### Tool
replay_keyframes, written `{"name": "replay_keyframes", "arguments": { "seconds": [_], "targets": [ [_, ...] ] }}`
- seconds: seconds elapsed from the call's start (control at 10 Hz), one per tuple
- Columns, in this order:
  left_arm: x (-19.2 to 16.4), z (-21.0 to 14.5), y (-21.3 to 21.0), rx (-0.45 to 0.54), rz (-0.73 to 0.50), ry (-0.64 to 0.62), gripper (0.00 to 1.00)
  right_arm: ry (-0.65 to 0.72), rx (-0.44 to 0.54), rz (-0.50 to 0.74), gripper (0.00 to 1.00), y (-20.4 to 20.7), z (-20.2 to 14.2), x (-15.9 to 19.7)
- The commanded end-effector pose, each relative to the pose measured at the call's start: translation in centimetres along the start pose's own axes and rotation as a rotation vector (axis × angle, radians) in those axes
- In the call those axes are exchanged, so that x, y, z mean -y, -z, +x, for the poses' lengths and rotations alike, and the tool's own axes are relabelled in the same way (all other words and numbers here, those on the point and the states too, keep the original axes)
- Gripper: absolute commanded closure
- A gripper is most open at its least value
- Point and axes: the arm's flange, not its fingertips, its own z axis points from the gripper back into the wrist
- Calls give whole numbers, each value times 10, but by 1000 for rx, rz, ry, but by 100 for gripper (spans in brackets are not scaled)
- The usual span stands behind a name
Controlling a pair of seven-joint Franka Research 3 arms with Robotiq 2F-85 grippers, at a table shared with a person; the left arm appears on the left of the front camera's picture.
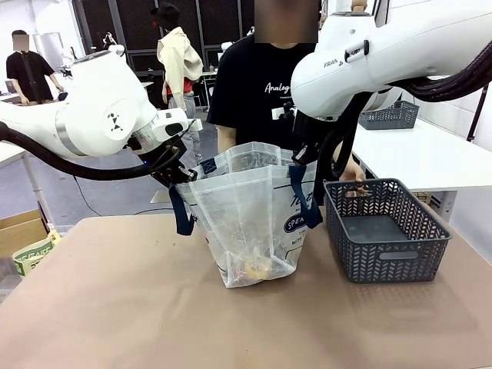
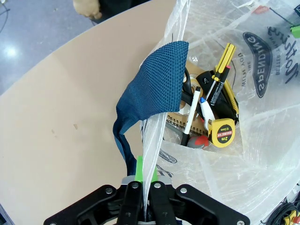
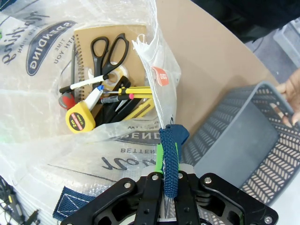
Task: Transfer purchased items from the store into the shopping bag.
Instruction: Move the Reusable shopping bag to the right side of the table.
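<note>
Evidently the transfer looks done: the dark grey lattice-sided plastic basket (image 1: 388, 265) stands bare beside the clear crinkly plastic tote (image 1: 246, 207), where black scissors (image 3: 108, 50), a spiral notebook (image 3: 86, 40) and a yellow tape measure (image 3: 79, 119) lie. The left gripper (image 2: 147, 169) pinches the tote's rim and the right gripper (image 3: 168, 157) clamps its navy strap (image 3: 171, 136); next probably comes letting go.

shopping bag (image 1: 246, 207): clear, navy handles (image 2: 154, 79) | store (image 1: 361, 254): dark grey lattice | tape measure (image 2: 221, 132): yellow

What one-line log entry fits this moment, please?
left fingers: shut on clear plastic bag rim; right fingers: shut on navy strap handle; stationery items: in bag; dark grey lattice basket: empty
</note>
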Motion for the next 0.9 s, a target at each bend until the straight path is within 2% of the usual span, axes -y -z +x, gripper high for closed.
{"name": "replay_keyframes", "arguments": {
  "seconds": [0.0,0.4,0.5,0.6,0.8],
  "targets": [
    [-2,0,-1,1,2,-6,100,4,-1,-1,100,0,-1,2],
    [0,0,0,0,0,0,100,0,0,0,100,0,0,0],
    [4,3,0,1,3,1,100,35,-20,4,100,0,2,-2],
    [7,7,0,-5,16,-11,100,89,-34,17,100,-1,5,-3],
    [14,15,-1,-52,38,-132,100,304,-116,47,100,-2,16,-7]
  ]
}}
